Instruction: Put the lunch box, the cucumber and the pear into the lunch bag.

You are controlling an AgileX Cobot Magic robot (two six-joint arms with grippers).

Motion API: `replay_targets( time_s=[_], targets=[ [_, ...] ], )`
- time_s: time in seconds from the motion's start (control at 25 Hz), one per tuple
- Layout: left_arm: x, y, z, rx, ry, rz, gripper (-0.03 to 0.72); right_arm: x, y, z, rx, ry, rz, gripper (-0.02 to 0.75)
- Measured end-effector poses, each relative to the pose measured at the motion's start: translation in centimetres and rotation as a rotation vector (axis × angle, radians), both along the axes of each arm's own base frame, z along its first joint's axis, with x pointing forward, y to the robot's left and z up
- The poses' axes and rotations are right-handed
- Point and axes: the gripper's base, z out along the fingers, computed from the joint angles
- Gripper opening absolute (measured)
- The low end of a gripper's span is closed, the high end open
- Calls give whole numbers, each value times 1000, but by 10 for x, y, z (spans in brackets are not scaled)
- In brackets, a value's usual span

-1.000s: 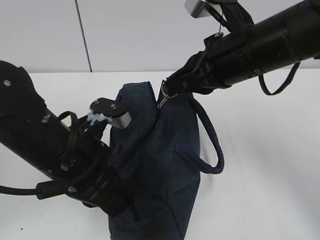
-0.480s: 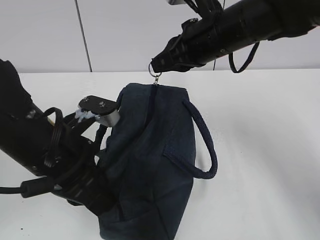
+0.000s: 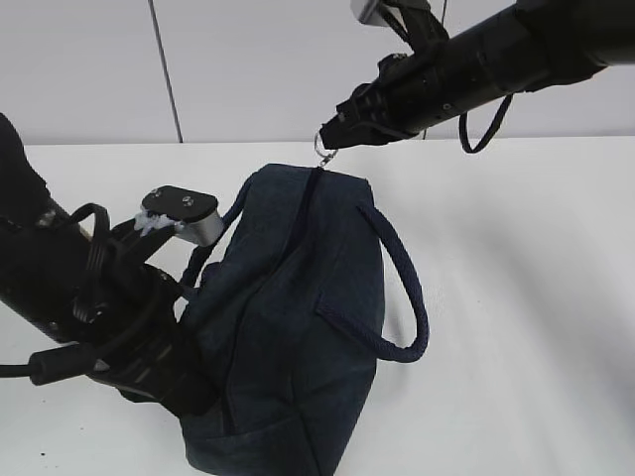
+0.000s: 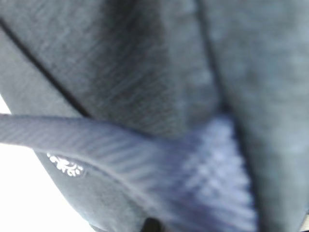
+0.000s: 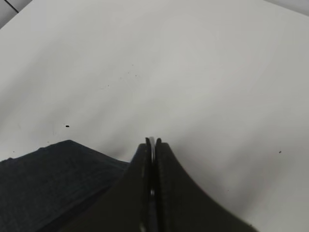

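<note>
My right gripper (image 3: 330,141) clamps the ring pull (image 3: 324,154) at the far end of the bag (image 3: 298,327) on the table (image 3: 536,297); my left gripper (image 3: 189,392), clenched, presses against the bag's near side.

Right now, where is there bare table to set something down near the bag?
Bare white table lies right of the dark navy fabric bag and its loop handle. The bag's left side is crowded by the left arm.
</note>
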Motion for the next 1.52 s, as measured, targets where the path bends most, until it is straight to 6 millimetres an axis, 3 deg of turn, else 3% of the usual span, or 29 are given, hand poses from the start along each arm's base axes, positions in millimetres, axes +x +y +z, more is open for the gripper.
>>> replay_targets(
  time_s=[0.36, 0.44, 0.64, 0.76, 0.96, 1.12, 1.36, 1.52],
  targets=[
    [-3, -2, 2, -36, 66, 29, 17, -1, -1, -3, 36, 38, 28, 5],
    [-5, -3, 4, -41, 99, 30, 75, -1, -1, -2, 39, 41, 33, 6],
    [-7, -5, 22, -65, 125, 23, 326, -2, -1, -2, 42, 45, 40, 5],
    [-11, -5, 41, -86, 134, -2, 391, -2, -1, -2, 42, 45, 40, 5],
    [-13, -6, 81, -142, 80, 7, 410, -2, -1, -2, 42, 44, 40, 5],
    [-2, -10, 107, -203, -13, 69, 412, -2, -1, -2, 42, 46, 47, 6],
    [19, -13, 123, -237, -188, 170, 413, -3, 0, -2, 50, 53, 55, 5],
    [38, -15, 118, -198, -251, 220, 414, -4, 0, -2, 54, 56, 61, 5]
  ],
)
